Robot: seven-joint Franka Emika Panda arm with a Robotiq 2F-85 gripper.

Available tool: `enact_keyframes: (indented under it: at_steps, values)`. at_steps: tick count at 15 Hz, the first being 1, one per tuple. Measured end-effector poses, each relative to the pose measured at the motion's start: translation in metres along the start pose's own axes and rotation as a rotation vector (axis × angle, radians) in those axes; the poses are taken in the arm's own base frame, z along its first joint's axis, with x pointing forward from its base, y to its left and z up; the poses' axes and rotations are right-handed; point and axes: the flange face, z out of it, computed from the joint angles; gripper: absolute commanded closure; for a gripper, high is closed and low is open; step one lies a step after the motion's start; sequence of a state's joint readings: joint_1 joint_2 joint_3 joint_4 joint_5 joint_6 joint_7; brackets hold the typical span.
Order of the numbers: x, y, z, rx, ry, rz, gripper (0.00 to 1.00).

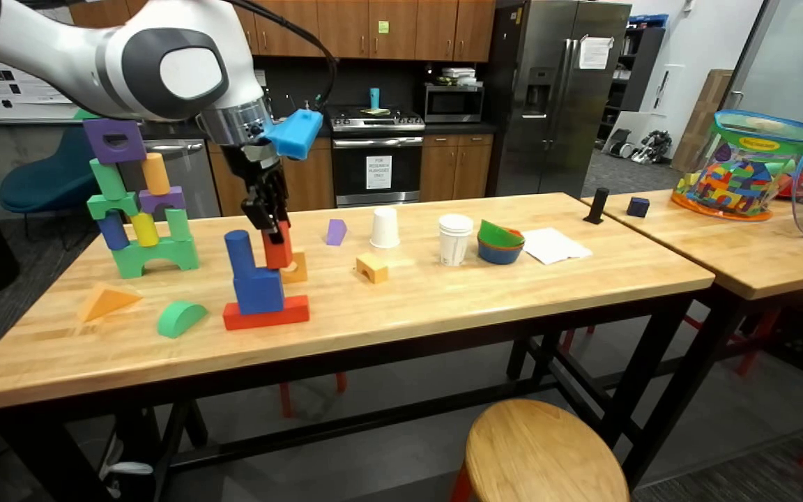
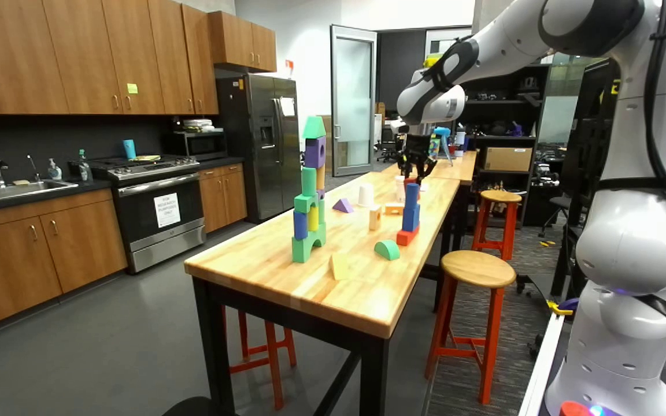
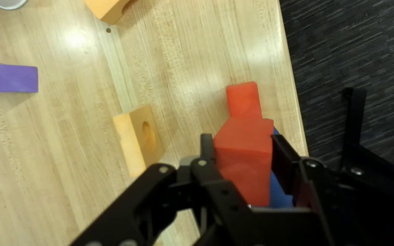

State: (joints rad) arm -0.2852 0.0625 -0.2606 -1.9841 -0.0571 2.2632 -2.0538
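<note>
Red rectangular block (image 1: 277,251) — is being gripped by the black tool (image 3: 243,146); blue cylinder (image 1: 240,253) — is being supported, upright, nearby by a blue rectangular block (image 1: 259,291).

A lab kitchen: fridge (image 1: 539,132), sink (image 2: 18,195), oven (image 1: 405,167) labelled for research only
</note>
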Motion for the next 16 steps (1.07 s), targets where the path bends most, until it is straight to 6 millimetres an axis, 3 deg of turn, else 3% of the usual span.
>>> enact_keyframes:
  at_steps: [16]
  values:
    - [0.0,-0.0051,0.0025,0.013,0.008,0.01,0.81]
